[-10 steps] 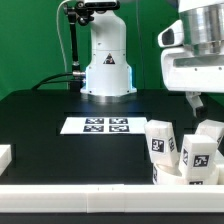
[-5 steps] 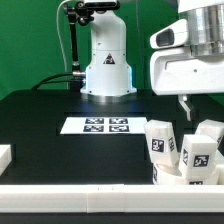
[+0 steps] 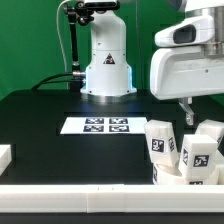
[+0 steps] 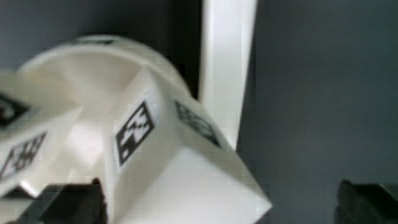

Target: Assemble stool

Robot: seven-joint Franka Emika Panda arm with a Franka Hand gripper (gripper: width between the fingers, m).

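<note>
Stool legs, white and chunky with black-and-white square tags, are gathered at the lower right of the exterior view: one leg (image 3: 160,139) is seen just left of a second leg (image 3: 199,157), and a third leg (image 3: 211,131) is partly visible behind them near the right edge. A rounded white part sits beneath them at the bottom edge, but whether it is the seat cannot be told.

The gripper (image 3: 189,112) is held in the upper right of the exterior view, above the legs and apart from them, under the large white wrist housing. Its jaws are spread wide and nothing is held between them. In the wrist view, a tagged white leg (image 4: 151,135) fills the lower left and centre of the frame, blurred by closeness, with the dark fingertips (image 4: 370,196) showing at the bottom corners on either side of it.

The marker board (image 3: 96,125) lies flat on the black table (image 3: 40,120) at the centre of the exterior view. A plain white block (image 3: 5,156) is seen at the left edge. The robot base (image 3: 107,60) stands at upper centre.
</note>
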